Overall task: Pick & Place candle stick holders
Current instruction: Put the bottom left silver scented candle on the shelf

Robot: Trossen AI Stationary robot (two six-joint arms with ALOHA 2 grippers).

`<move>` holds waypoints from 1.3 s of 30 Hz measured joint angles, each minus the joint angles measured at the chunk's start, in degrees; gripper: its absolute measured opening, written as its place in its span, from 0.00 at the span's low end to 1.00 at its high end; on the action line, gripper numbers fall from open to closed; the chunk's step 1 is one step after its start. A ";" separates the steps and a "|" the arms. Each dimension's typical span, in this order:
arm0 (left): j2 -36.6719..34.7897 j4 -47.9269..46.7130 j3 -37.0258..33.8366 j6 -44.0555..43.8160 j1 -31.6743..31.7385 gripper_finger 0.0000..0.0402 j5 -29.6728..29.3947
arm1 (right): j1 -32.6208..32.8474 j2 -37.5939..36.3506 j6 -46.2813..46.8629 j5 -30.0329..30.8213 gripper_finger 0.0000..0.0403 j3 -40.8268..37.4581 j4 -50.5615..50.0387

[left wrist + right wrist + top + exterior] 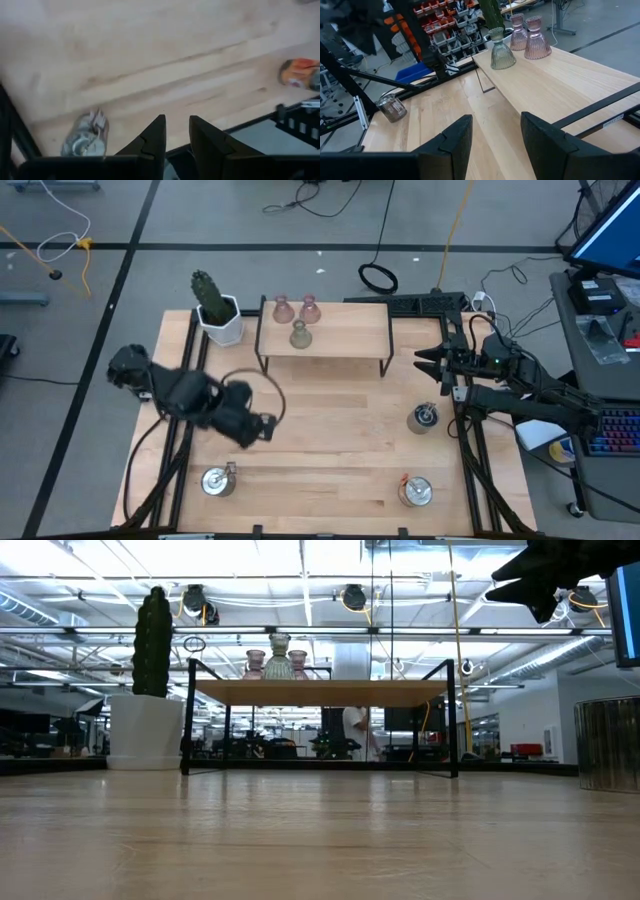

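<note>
Two pale pink glass holders (pixel 283 308) (pixel 309 308) and an olive-green one (pixel 300 334) stand on their wide bases on a small raised wooden shelf (pixel 350 330) at the table's far middle. Three silver metal holders stand on the tabletop: near left (pixel 218 480), right (pixel 424 418) and near right (pixel 415 491). My left gripper (pixel 265 425) hangs above the table's left half, pointing steeply down, its fingers (pixel 155 135) narrowly open on nothing; the near-left silver holder (pixel 85 137) lies beside it. My right gripper (pixel 425 363) waits open at the right edge, level, facing the shelf (pixel 555 85).
A green cactus in a white pot (pixel 215 308) stands at the far left corner, beside the shelf. The shelf rests on thin black legs (pixel 452 720). Black rails (pixel 470 450) run along the table's sides. Bare wood lies between the three silver holders. A person (pixel 352 730) stands far behind the table.
</note>
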 joint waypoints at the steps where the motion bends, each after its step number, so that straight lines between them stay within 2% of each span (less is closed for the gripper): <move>1: 0.19 0.00 -0.74 -2.32 -1.71 0.21 -0.02 | 0.01 0.00 0.00 0.00 0.40 0.00 0.00; 4: 0.98 0.49 -3.53 -8.59 -4.86 0.21 1.11 | -0.01 -0.02 -0.01 0.01 0.40 0.00 0.01; 10: 1.30 0.40 -11.88 -24.18 -11.93 0.21 12.69 | -0.01 -0.02 0.07 -0.02 0.40 -0.01 0.01; 14: 1.32 0.18 -16.21 -30.70 -16.52 0.21 15.44 | -0.01 -0.02 0.17 -0.02 0.40 -0.02 0.01; 25: 1.30 0.17 -22.94 -28.74 -22.37 0.21 14.03 | -0.01 -0.02 0.20 -0.02 0.40 -0.02 0.02; 33: 1.30 0.31 -26.07 -28.93 -21.92 0.21 13.98 | -0.01 -0.02 0.20 -0.02 0.40 -0.02 0.02; 39: 1.30 0.32 -26.08 -27.64 -21.87 0.21 11.47 | -0.01 -0.02 0.63 -0.04 0.40 -0.02 0.04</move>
